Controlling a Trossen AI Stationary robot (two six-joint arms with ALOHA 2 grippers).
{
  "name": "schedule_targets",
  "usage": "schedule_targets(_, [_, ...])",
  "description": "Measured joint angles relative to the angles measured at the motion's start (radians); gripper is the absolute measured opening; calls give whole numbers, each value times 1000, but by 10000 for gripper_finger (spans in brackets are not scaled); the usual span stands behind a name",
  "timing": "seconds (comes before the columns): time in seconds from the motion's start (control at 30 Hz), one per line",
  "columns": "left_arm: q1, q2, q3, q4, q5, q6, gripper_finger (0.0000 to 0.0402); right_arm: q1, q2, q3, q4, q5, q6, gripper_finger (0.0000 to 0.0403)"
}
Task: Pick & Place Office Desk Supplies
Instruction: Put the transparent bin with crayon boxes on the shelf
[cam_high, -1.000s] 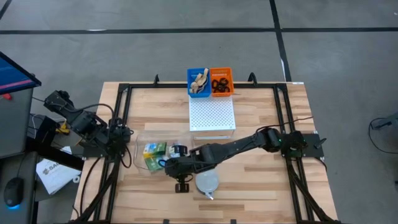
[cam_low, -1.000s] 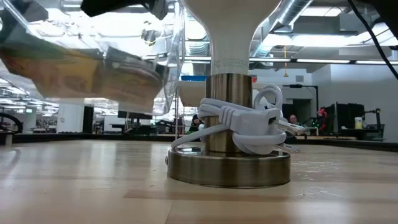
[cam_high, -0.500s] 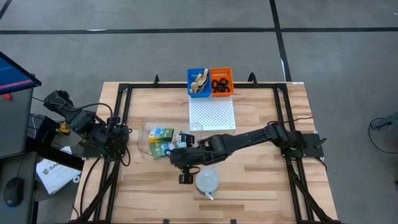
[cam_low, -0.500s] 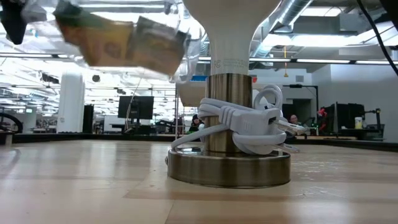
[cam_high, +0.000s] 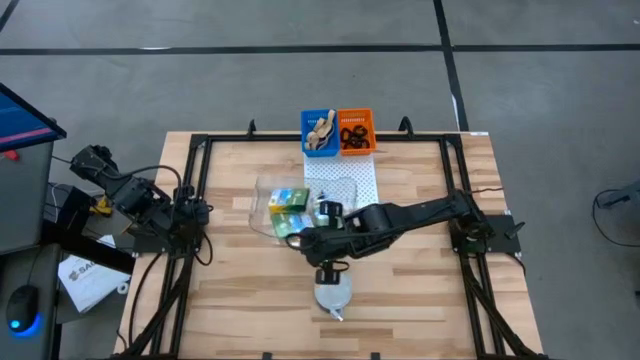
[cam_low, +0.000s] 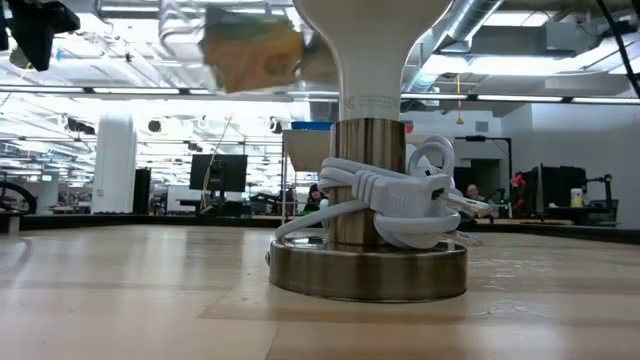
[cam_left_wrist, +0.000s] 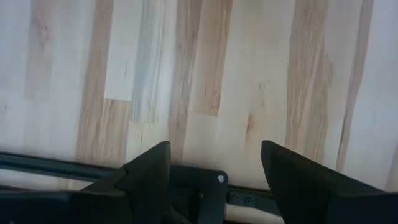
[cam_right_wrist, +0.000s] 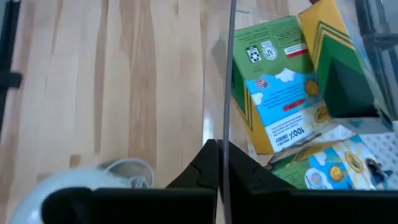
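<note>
A clear plastic container (cam_high: 300, 203) holds yellow-and-green crayon boxes (cam_high: 289, 211), which lie on its floor (cam_right_wrist: 280, 106). My right gripper (cam_high: 325, 226) is shut on the container and carries it above the table's middle, near a white perforated tray (cam_high: 345, 172). In the low view the container (cam_low: 250, 45) hangs high, clear of the tabletop. My left gripper (cam_left_wrist: 214, 168) is open and waits over bare wood at the table's left edge (cam_high: 196, 212). Tan pieces and black rings lie in the far bins. My right gripper pinches the container's thin clear side wall (cam_right_wrist: 225, 134) between its two fingers, one finger (cam_right_wrist: 245, 169) inside by the crayon boxes and one (cam_right_wrist: 205, 165) outside. The container is lifted clear of the table, with the boxes lying loose in it.
A blue bin (cam_high: 320, 132) with tan pieces and an orange bin (cam_high: 355, 131) with black rings stand at the far edge. A lamp base (cam_low: 366, 265) wrapped in a white cord (cam_low: 400, 195) stands near the table's near edge (cam_high: 333, 293). Black frame rails run along both sides.
My right gripper has carried the clear container with its crayon boxes from the near-left part of the table toward the far edge and the right, up to the white perforated tray. It stayed shut on the wall. The container has risen and the boxes have shifted inside it.
</note>
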Motion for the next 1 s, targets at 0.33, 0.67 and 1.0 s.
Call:
schedule_targets(0.33, [0, 1, 0, 51, -44, -27, 241, 52, -104, -23, -228, 39, 81, 0])
schedule_targets(0.67, [0, 1, 0, 57, -65, -27, 241, 53, -292, -248, -195, 52, 71, 0])
schedule_targets(1.0, [0, 2, 0, 62, -90, -50, 241, 53, -497, -561, 28, 16, 37, 0])
